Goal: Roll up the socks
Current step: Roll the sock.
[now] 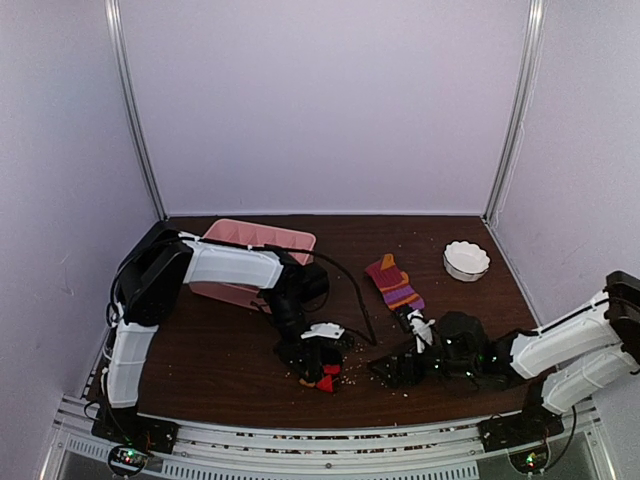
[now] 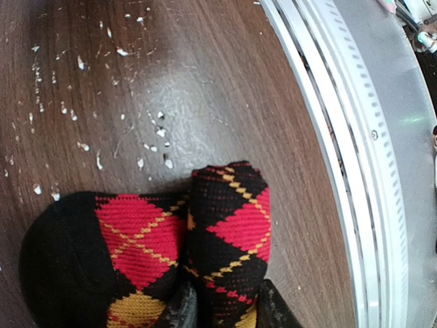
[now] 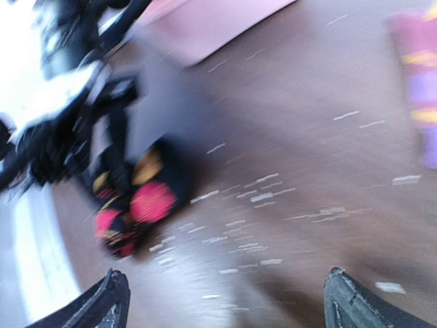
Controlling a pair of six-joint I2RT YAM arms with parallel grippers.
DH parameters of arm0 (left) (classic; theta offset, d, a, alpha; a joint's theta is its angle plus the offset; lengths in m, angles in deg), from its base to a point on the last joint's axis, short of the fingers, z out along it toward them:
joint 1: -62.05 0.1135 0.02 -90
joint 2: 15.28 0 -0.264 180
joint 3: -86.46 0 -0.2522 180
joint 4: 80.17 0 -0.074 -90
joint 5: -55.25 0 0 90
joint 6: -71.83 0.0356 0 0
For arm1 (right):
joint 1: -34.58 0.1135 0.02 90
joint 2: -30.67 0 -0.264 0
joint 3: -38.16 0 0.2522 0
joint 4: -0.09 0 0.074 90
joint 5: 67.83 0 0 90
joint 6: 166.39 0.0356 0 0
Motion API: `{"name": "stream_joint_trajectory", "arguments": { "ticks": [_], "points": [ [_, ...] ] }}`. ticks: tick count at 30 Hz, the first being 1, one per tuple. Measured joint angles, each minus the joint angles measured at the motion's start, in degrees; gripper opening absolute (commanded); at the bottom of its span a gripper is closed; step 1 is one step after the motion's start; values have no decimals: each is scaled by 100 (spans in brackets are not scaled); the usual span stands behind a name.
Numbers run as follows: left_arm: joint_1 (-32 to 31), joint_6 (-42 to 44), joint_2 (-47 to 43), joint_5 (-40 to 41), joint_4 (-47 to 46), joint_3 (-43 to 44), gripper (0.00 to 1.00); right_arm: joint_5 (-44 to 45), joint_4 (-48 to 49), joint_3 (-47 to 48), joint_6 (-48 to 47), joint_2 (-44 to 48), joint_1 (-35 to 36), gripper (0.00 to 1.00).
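A black sock with red and yellow diamonds (image 2: 229,225) lies bunched on the brown table near its front edge. My left gripper (image 2: 225,309) is shut on one fold of it, a finger on each side. In the top view that sock (image 1: 325,378) sits under the left gripper (image 1: 320,368). A second sock (image 1: 394,283), striped purple, orange and dark red, lies flat farther back. My right gripper (image 1: 392,368) hovers low between the two socks, open with nothing in it. The right wrist view is blurred, with the right gripper (image 3: 229,304) wide open, the diamond sock (image 3: 136,205) ahead left and the striped sock (image 3: 423,102) at the right edge.
A pink tray (image 1: 250,238) stands at the back left behind the left arm. A white scalloped bowl (image 1: 466,260) sits at the back right. Pale crumbs (image 2: 153,133) are scattered over the table. The metal rail (image 2: 355,171) of the front edge runs close beside the diamond sock.
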Motion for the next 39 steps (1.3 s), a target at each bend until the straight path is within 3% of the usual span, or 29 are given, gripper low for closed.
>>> {"name": "stream_joint_trajectory", "arguments": {
  "ticks": [5, 7, 12, 16, 22, 30, 39],
  "points": [
    [81, 13, 24, -153, 4, -42, 31, 1467, -535, -396, 295, 1217, -236, 99],
    [114, 9, 72, -234, 37, -9, 31, 1711, -450, -629, 177, 1467, -260, 91],
    [212, 4, 330, -494, 323, 254, 31, 1932, 188, -1091, -776, 1416, 568, 79],
    [328, -20, 590, -817, 625, 474, 31, 1908, 614, -964, -1805, 787, 1314, 72],
    [435, -125, 955, -1150, 1115, 855, 31, 1764, 686, 269, -3309, -570, 1912, 62],
    [435, -232, 994, -1145, 1196, 918, 32, 1392, 671, 1423, -4666, -1827, 1974, 50],
    [435, -229, 994, -1141, 1207, 918, 33, 1095, 570, 1860, -5429, -2605, 1718, 41]
  ]
}}
